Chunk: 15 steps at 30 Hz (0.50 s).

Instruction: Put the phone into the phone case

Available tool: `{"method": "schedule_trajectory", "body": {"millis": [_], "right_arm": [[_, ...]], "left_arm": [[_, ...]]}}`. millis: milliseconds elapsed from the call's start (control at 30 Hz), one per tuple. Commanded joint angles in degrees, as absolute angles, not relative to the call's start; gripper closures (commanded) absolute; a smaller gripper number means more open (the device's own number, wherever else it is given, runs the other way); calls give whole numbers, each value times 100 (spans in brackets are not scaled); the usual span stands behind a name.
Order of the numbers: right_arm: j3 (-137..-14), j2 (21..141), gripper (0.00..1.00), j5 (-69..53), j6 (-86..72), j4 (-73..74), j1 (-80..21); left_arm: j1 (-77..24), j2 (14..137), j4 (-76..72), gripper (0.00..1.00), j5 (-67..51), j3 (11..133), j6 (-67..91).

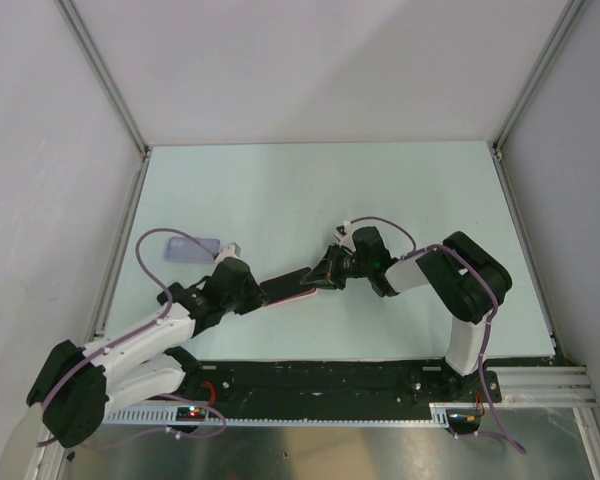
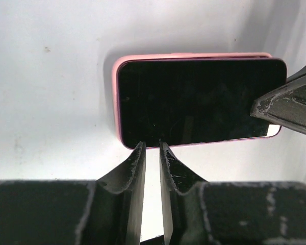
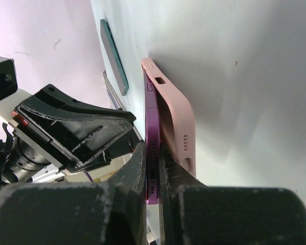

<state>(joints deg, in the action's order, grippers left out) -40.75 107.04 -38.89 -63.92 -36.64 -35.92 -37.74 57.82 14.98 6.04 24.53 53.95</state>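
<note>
The right gripper was clenched on the lifted near end of the slim purple-edged black-glass phone, whose far end sat in the soft pink phone case on the pale table, and w/ the left gripper near-closed at its long edge (grip unclear), a push could've slid the unpinned case or popped the seated end out.

Item count: one dark-screened purple rectangular phone; one pink soft rectangular phone case; one flat blue-green rectangular slab, far left; two black two-finger grippers, left gripper and right gripper.
</note>
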Motion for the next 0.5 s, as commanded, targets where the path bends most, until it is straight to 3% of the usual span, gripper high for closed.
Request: {"method": "schedule_trajectory", "body": {"millis": [0, 467], "right_arm": [[-3960, 10762, 100, -4002, -6496, -4151, -3649], [-3865, 10835, 100, -3747, -6129, -3961, -3537]], "left_arm": [[-3627, 5477, 1842, 79, 911, 2561, 5430], [-3619, 5860, 1933, 89, 681, 2784, 5309]]}}
